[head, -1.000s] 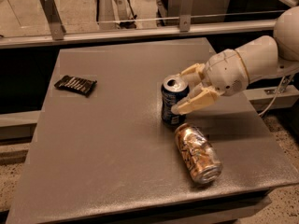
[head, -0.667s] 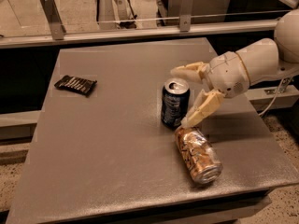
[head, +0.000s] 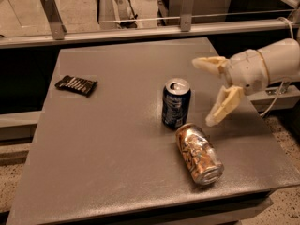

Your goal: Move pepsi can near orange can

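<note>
The pepsi can (head: 176, 103), dark blue with white lettering and a silver top, stands upright near the middle of the grey table (head: 108, 139). The orange can (head: 199, 154), shiny orange-gold, lies on its side just in front of and right of it, nearly touching. My gripper (head: 204, 91) is to the right of the pepsi can, apart from it, with its cream fingers (head: 224, 105) spread open and empty.
A dark snack packet (head: 76, 85) lies at the table's left side. A metal rail with posts (head: 140, 29) runs behind the table. The table's right edge (head: 267, 130) lies below my arm.
My gripper opened, let go of the pepsi can and drew back to the right. The pepsi can stays upright beside the orange can.
</note>
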Available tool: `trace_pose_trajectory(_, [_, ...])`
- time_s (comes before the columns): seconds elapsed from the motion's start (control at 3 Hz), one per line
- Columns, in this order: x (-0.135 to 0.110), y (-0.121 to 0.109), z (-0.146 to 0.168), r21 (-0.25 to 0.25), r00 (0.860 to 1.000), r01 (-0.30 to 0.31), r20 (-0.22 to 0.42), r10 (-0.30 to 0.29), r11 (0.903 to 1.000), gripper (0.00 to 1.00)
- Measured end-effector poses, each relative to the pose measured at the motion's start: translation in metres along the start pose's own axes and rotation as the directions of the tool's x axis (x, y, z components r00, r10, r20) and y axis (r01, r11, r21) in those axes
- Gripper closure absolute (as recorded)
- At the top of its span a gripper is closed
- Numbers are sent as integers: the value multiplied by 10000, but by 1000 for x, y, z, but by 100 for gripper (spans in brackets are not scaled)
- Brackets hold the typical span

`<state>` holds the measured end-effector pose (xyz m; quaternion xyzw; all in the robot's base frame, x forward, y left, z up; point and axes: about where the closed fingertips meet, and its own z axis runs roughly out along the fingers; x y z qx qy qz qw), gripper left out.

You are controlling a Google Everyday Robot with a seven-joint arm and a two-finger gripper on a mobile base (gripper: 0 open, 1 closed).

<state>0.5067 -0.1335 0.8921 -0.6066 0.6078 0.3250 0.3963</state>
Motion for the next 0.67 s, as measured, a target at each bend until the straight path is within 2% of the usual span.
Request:
trace_pose_trajectory(0.33, [15, -35, -60, 1312, 9991, -156, 402, 104, 9912, 0])
trace_pose_trajectory(0.67, [10, -60, -119, 2769, 9956, -534, 889, 297, 9594, 0])
